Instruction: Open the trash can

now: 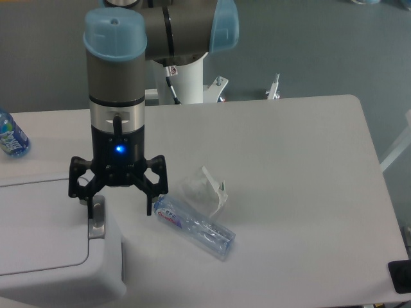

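The trash can (103,269) is a large light grey bin at the lower left, partly cut off by the frame. Its flat lid (38,224) lies closed. A small silver push latch (96,218) sits at the lid's right edge. My gripper (117,205) hangs tilted over the bin's right side. It is open and empty. Its left finger (83,196) is just above the latch, and its right finger (151,204) hangs past the bin's right edge over the table.
A clear plastic bottle (196,226) with a blue and red label lies on the white table (289,167) just right of the gripper. A crumpled clear wrapper (204,190) lies beside it. A blue-labelled bottle (11,136) lies at the left edge.
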Controlling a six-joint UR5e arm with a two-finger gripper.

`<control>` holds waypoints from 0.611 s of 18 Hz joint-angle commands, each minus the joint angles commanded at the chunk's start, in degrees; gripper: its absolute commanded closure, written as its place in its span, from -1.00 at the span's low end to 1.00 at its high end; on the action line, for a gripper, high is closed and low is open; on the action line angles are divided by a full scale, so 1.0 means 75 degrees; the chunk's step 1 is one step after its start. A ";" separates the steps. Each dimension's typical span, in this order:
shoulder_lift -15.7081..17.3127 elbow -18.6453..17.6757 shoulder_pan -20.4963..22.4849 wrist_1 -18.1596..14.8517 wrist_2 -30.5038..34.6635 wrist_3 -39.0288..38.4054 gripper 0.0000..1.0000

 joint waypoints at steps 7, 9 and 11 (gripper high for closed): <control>-0.0070 0.0000 0.0000 0.0000 0.0000 0.0035 -1.00; -0.0070 0.0000 0.0000 0.0000 0.0000 0.0035 -1.00; -0.0082 0.0012 0.0000 0.0000 0.0000 0.0047 -1.00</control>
